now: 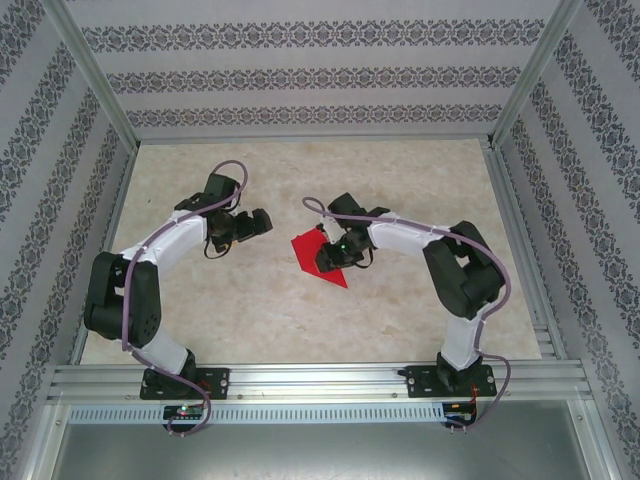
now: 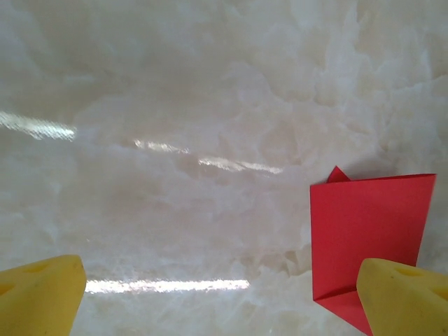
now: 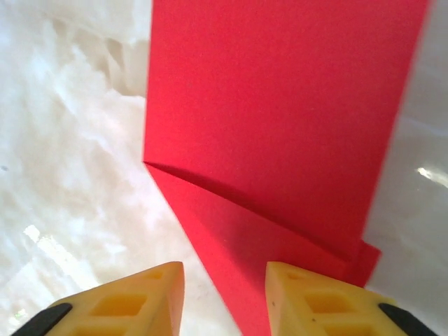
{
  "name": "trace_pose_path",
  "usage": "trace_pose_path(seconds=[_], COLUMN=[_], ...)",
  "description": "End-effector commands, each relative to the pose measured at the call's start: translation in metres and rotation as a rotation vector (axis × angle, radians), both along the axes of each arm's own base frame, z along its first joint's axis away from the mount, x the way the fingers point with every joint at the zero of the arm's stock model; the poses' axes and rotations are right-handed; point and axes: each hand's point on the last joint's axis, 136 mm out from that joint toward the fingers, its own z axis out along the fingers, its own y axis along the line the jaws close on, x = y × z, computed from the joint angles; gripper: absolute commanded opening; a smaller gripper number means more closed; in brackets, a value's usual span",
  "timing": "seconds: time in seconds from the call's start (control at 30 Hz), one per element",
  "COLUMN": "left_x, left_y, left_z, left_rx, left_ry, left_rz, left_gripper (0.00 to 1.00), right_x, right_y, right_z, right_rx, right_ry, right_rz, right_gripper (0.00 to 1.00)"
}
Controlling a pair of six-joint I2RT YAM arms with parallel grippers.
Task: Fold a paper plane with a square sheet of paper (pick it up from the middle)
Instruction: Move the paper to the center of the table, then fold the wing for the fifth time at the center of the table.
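Folded red paper (image 1: 305,250) at the centre of the top view, under the right gripper (image 1: 335,256).
It lies on the table (image 1: 250,310). The right gripper's fingers (image 3: 140,301) are spread just above it, grasping nothing. The left gripper (image 1: 256,222), to the paper's left, is also released wide.

A robotics lab test cell: two black-and-white robot arms, left (image 1: 150,265) and right (image 1: 455,265), bolted to a silver aluminium rail (image 1: 320,380) at a cream marble-patterned table (image 1: 290,325), enclosed by aluminium posts (image 1: 95,75) and grey floral-striped wall panels (image 1: 320,80).
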Motion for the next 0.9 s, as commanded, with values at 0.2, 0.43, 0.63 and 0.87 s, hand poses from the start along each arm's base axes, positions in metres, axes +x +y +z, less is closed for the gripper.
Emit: trace_pose_path(seconds=[0.2, 0.43, 0.63, 0.87], left_x=[-0.007, -0.022, -0.03, -0.037], left_y=[-0.036, -0.064, -0.083, -0.103], left_z=[0.01, 0.002, -0.004, -0.015], left_rx=[-0.239, -0.328, -0.362, -0.434], left_ry=[-0.04, 0.001, 0.028, 0.092], left_rz=[-0.016, -0.05, -0.074, -0.091], left_gripper=[1.0, 0.98, 0.94, 0.83], right_x=[0.019, 0.025, 0.032, 0.024], right_y=[0.004, 0.01, 0.0, -0.009], right_z=[0.052, 0.026, 0.002, -0.025], right_rx=[0.233, 0.268, 0.278, 0.253], right_ry=[-0.121, -0.057, -0.02, 0.051], right_rz=[-0.473, -0.575, -0.631, -0.645], right_gripper=[0.4, 0.35, 0.33, 0.32])
